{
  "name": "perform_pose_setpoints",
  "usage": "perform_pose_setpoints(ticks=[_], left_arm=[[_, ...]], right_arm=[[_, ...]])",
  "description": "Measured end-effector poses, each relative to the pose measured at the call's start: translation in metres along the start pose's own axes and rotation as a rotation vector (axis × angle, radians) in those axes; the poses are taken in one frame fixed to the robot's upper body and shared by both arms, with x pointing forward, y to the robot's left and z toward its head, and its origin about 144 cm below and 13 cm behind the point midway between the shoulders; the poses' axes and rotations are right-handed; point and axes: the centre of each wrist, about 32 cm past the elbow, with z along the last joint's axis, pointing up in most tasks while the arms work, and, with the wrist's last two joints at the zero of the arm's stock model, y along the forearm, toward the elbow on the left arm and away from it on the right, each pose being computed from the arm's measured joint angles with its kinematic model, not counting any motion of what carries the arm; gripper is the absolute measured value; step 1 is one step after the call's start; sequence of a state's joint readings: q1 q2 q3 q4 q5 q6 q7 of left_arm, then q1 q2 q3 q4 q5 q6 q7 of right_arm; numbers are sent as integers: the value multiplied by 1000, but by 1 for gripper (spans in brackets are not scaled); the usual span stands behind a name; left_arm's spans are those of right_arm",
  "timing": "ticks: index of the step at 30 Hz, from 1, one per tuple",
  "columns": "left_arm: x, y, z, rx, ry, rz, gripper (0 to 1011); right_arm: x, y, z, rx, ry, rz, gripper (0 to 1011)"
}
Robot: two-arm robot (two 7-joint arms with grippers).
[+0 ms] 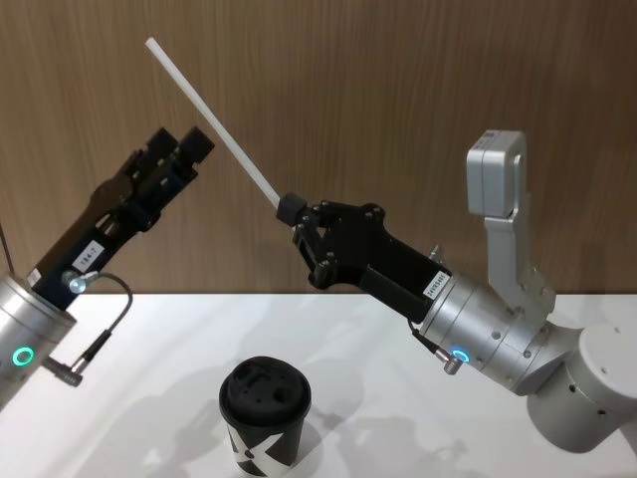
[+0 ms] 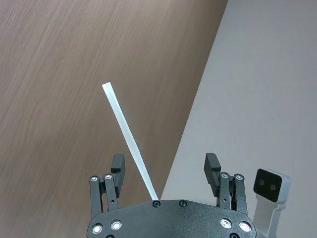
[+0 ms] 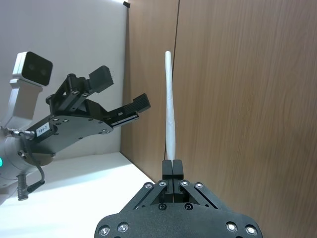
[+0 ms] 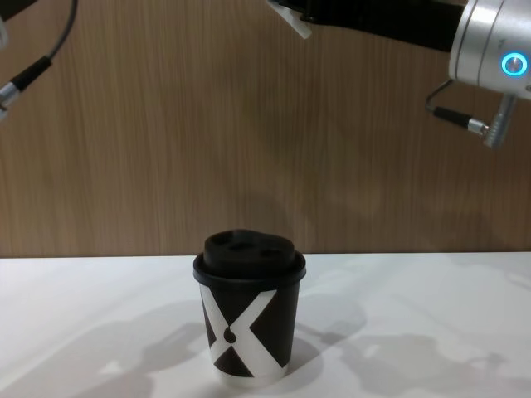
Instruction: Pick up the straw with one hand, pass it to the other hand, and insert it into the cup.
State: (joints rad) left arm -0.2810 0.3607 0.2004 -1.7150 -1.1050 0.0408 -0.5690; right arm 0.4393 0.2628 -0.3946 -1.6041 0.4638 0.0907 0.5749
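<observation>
while the thin white plastic straw (image 1: 214,124) is held slanted above the white table (image 1: 149,329), its lower end is clamped by the blue-lit black right gripper (image 1: 289,207). the teal-lit black left gripper (image 1: 182,147) is spread apart beside it. the lidded black paper cup (image 1: 265,413) is placed below.

Above the cup (image 1: 265,413), itself being cropped at the base, we are losing the lower end of the straw (image 1: 214,123) inside the right gripper (image 1: 289,207).

Straw (image 1: 214,124) up in R claw (image 1: 289,208), L claw (image 1: 182,142) just left, cup (image 1: 265,413) on table (image 1: 169,334) below.
</observation>
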Motion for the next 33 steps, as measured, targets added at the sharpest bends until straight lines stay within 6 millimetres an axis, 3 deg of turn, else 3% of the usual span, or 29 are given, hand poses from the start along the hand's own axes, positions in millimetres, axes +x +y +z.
perform_pose_setpoints(ticks=[33], left_arm=[[11, -37, -15, 15, 78, 18, 1003]], right_arm=[[0, 0, 0, 0, 0, 0, 8]])
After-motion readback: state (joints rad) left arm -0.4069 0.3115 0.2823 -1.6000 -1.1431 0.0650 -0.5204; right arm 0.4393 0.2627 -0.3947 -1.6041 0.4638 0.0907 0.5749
